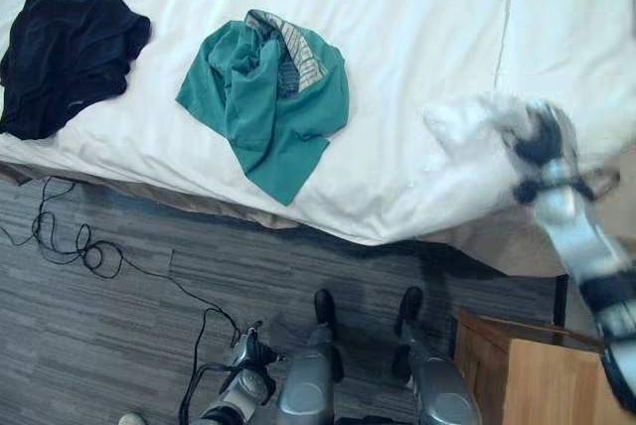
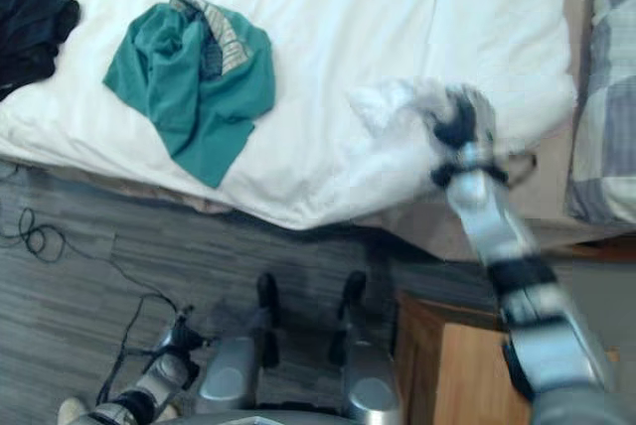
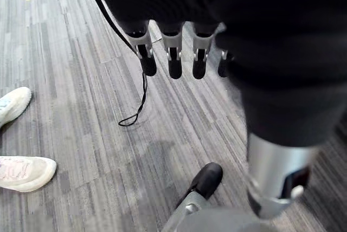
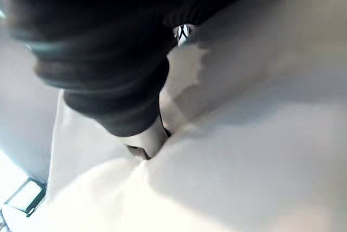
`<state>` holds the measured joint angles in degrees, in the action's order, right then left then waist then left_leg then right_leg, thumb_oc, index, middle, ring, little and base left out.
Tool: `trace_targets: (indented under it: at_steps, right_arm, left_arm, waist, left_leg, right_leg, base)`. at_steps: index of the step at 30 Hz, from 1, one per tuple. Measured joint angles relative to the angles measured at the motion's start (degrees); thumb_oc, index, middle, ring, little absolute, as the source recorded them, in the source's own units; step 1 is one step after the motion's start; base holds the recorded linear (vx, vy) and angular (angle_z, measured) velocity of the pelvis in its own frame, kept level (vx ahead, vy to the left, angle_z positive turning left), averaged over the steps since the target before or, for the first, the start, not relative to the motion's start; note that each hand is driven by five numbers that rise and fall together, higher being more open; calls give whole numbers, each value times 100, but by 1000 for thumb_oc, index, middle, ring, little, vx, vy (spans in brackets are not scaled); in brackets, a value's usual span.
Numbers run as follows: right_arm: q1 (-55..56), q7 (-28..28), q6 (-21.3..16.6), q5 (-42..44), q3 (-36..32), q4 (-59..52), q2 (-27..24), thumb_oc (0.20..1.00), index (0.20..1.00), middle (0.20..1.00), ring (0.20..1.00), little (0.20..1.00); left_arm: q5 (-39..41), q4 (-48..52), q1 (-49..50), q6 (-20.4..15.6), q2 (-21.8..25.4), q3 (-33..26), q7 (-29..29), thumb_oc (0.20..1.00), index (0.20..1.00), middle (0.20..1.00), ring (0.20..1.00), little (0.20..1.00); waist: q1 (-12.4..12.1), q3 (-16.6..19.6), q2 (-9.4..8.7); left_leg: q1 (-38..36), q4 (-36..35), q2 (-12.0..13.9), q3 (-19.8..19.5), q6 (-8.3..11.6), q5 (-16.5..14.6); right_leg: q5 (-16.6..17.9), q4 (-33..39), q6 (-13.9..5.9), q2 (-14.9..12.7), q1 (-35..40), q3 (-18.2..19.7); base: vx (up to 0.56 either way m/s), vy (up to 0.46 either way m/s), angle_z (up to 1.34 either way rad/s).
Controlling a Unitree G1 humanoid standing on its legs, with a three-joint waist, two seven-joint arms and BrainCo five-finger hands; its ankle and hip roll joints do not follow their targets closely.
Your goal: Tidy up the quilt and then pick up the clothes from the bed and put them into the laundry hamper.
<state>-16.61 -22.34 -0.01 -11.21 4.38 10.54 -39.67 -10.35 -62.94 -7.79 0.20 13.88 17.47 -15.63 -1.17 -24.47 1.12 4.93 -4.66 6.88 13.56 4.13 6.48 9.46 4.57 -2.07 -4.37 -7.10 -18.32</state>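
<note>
Left eye view, progress: I'm on the quilt step. The white quilt (image 1: 397,58) is bunched at the near corner, and the teal garment (image 1: 266,97) and dark garment (image 1: 65,48) both lie on the bed, well apart. I see no hamper, so I judge the clothes step not begun.
Left eye view, right hand: my right hand (image 1: 542,142) is up at the bunched corner of the quilt, touching the cloth; a wooden cabinet (image 1: 527,375) stands below it, by the floor (image 1: 99,346).
Right eye view: same corner, with a checked pillow (image 2: 608,97) at the far right.
Left wrist view: my left hand (image 3: 173,53) hangs over the floor, fingers straight and apart, holding nothing. A person's pale shoes (image 3: 21,172) stand nearby.
Right wrist view: white cloth presses against the hand's cover; the fingers are buried in it, so I cannot tell whether they grip.
</note>
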Motion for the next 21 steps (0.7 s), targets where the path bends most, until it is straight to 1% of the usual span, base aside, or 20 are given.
trace_targets:
  at_steps: [1,2,3,4,5,6,7,8,9,12,13,14,15,16,18,19,21]
  right_arm:
    - [348,24,10,2,-130,-59,119,1000,1000,1000,1000,1000]
    - [656,40,35,23,-306,-75,244,1000,1000,1000,1000,1000]
    - [1228,93,-15,94,-817,-229,587,1000,1000,1000,1000,1000]
    - [1453,92,-68,220,-903,-227,697,1000,1000,1000,1000,1000]
    - [1889,148,-39,504,-1089,-193,916,1000,1000,1000,1000,1000]
    - [2218,153,-78,633,-1201,-116,1114,1000,1000,1000,1000,1000]
    - [2314,149,-114,715,-1318,-70,1289,1000,1000,1000,1000,1000]
    - [2518,116,-108,803,-1370,9,1430,1000,1000,1000,1000,1000]
    - [2887,112,-86,1010,-1389,284,1607,1000,1000,1000,1000,1000]
    - [3201,22,64,1158,-1566,372,1807,1000,1000,1000,1000,1000]
    - [3208,-81,104,1156,-1633,284,1810,1000,1000,1000,1000,1000]
    - [3188,-265,156,1134,-1808,-55,1797,1000,1000,1000,1000,1000]
    - [3117,-433,134,1121,-1994,-628,1778,843,843,843,843,843]
    - [3052,-548,36,1109,-2013,-785,1706,200,200,200,200,200]
    - [2602,-714,-24,943,-1966,-987,1501,200,200,200,200,200]
    - [2295,-772,-190,841,-1929,-1029,1391,200,200,200,200,200]
    - [1696,-863,-166,734,-1552,-909,1145,200,200,200,200,200]
  left_arm:
    - [-7,-15,61,35,48,-154,1,1000,1000,1000,1000,1000]
    - [-27,-30,74,64,75,-194,13,1000,1000,1000,1000,1000]
    - [-170,-64,83,110,95,-322,41,1000,1000,1000,1000,1000]
    - [-207,-64,74,116,95,-315,47,1000,1000,1000,1000,1000]
    - [-222,-80,126,143,90,-448,78,1000,1000,1000,1000,1000]
    - [-221,-58,117,158,96,-475,83,1000,1000,1000,1000,1000]
    - [-221,-75,140,157,85,-520,94,1000,1000,1000,1000,1000]
    - [-219,-51,149,158,74,-546,103,1000,1000,1000,1000,1000]
    - [-215,-47,208,163,44,-576,161,1000,1000,1000,1000,1000]
    - [-213,-1,356,172,-53,-662,195,1000,1000,1000,1000,1000]
    - [-213,10,434,169,-58,-658,195,1000,1000,1000,1000,1000]
    - [-216,0,508,174,-71,-642,194,1000,1000,1000,1000,1000]
    - [-218,-9,575,171,-75,-592,191,1000,1000,1000,1000,1000]
    - [-219,-16,592,169,-77,-540,191,1000,1000,1000,1000,1000]
    - [-222,-104,672,169,-86,-408,194,1000,1000,1000,1000,1000]
    - [-227,-138,739,170,-122,-381,196,1000,1000,1000,1000,1000]
    - [-275,-245,784,160,-100,-354,196,1000,1000,1000,1000,1000]
  waist:
    - [75,19,-99]
    - [270,35,-207]
    - [349,68,-275]
    - [443,115,-331]
    - [553,209,-397]
    - [715,272,-464]
    - [696,320,-449]
    - [762,390,-473]
    - [858,556,-461]
    - [957,700,-401]
    - [998,748,-380]
    - [1070,832,-350]
    - [1074,882,-327]
    - [1069,935,-335]
    - [975,1037,-358]
    - [860,1092,-347]
    - [800,1099,-341]
  left_leg:
    - [-85,-5,-10,33,-15,-13]
    - [-160,-6,-15,84,-7,-62]
    - [-243,-27,-13,152,-12,-126]
    - [-292,-24,-23,187,13,-158]
    - [-330,-42,-21,290,-9,-194]
    - [-415,-40,-40,358,17,-238]
    - [-405,-41,-32,377,-3,-226]
    - [-437,-42,-36,415,18,-259]
    - [-495,-42,-39,494,-3,-284]
    - [-612,-43,-42,615,-3,-319]
    - [-611,-44,-42,643,-9,-326]
    - [-617,-44,-47,650,-10,-329]
    - [-623,-44,-48,653,-14,-326]
    - [-619,-43,-44,649,-15,-316]
    - [-610,-42,-26,628,-20,-306]
    - [-587,-44,-14,605,-41,-266]
    - [-592,-44,-8,602,-40,-267]
  right_leg:
    - [-9,1,-13,-17,61,40]
    - [-16,2,-24,-15,81,149]
    - [-24,2,-62,-15,125,226]
    - [-48,3,-97,-14,138,296]
    - [-43,3,-110,-25,172,360]
    - [-36,3,-125,-25,168,470]
    - [-30,3,-132,-24,168,485]
    - [-28,3,-137,-20,160,526]
    - [-20,3,-148,-16,171,602]
    - [-5,3,-172,-19,239,687]
    - [4,3,-185,-19,239,733]
    - [10,4,-195,-21,237,769]
    - [17,4,-205,-19,237,777]
    - [20,4,-206,-11,229,781]
    - [20,4,-207,4,226,773]
    - [24,4,-212,8,230,750]
    - [25,4,-214,11,234,756]
  base:
    - [40,44,-22]
    - [71,84,-41]
    - [39,67,-37]
    - [104,141,-43]
    - [76,104,-38]
    - [76,103,-34]
    - [47,71,-22]
    - [33,65,-26]
    - [70,96,-23]
    - [48,71,-23]
    - [18,30,-16]
    - [26,30,-13]
    - [5,-1,-5]
    - [0,0,0]
    - [-2,-29,6]
    - [19,-47,4]
    - [2,-21,2]
